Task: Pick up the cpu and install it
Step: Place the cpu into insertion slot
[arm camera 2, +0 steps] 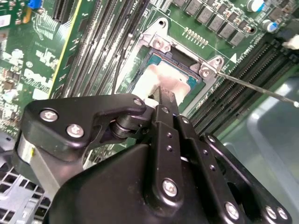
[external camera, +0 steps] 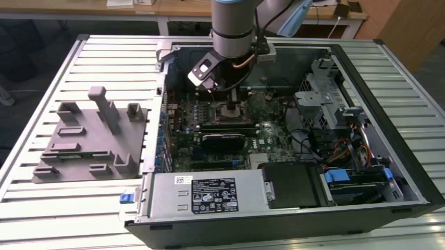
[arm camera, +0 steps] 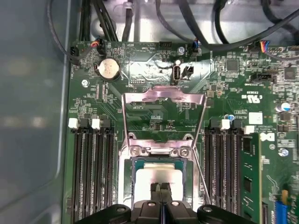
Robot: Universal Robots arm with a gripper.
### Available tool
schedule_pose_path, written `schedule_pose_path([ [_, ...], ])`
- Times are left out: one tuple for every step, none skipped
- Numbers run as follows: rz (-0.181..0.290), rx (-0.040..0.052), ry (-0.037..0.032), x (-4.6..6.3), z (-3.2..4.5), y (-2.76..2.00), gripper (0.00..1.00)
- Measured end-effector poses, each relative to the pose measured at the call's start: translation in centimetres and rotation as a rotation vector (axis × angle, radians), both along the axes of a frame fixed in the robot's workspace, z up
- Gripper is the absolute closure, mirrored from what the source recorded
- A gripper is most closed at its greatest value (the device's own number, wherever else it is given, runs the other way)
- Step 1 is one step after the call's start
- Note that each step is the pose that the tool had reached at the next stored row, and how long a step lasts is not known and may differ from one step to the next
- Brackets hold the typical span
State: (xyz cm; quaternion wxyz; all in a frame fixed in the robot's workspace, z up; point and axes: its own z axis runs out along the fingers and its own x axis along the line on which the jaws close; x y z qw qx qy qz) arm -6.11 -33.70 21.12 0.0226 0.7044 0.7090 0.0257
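The cpu (arm camera: 158, 173) lies flat in the motherboard socket (arm camera: 125, 186), silvery top plate up; it also shows in the second wrist view (arm camera 2: 164, 77). My gripper (arm camera: 161, 187) hangs right over it with its two black fingers pressed together and nothing between them. In the second wrist view the gripper (arm camera 2: 164, 92) has its tips at or just above the plate; I cannot tell whether they touch. In the exterior view the gripper (external camera: 234, 107) reaches down into the open computer case (external camera: 389, 156) above the socket.
The socket's metal retention frame (arm camera: 163, 99) stands flipped open, and its thin lever (arm camera 2: 261, 87) sticks out sideways. Memory slots (arm camera: 91, 172) flank the socket. A grey plastic block with posts (external camera: 90, 138) sits on the table at the exterior view's left.
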Motion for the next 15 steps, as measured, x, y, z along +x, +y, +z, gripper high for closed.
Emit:
schedule_pose_path([
  [0.000, -0.0001, 0.0001, 0.0, 0.26, 0.00, 0.89],
  [0.000, -0.0001, 0.0000, 0.0, 0.51, 0.00, 0.89],
  [0.000, -0.0001, 0.0000, 0.0, 0.77, 0.00, 0.89],
  [0.000, -0.0001, 0.0000, 0.0, 1.02, 0.00, 0.89],
  [0.000, -0.0002, 0.0000, 0.0, 1.30, 0.00, 0.89],
  [0.000, 0.0000, -0.0002, 0.0, 1.56, 0.00, 0.89],
  [0.000, -0.0001, -0.0004, 0.0, 1.81, 0.00, 0.89],
  [0.000, -0.0002, -0.0004, 0.0, 2.06, 0.00, 0.89],
  [0.000, -0.0001, -0.0005, 0.0, 2.32, 0.00, 0.89],
  [0.000, -0.0002, -0.0007, 0.0, 2.61, 0.00, 0.89],
  [0.000, -0.0002, -0.0008, 0.0, 2.86, 0.00, 0.89],
  [0.000, 0.0000, -0.0012, 0.0, 3.10, 0.00, 0.89],
  [0.000, -0.0002, -0.0013, 0.0, 3.34, 0.00, 0.89],
  [0.000, -0.0002, -0.0014, 0.0, 3.58, 0.00, 0.89],
  [0.000, -0.0001, -0.0015, 0.0, 3.81, 0.00, 0.89],
])
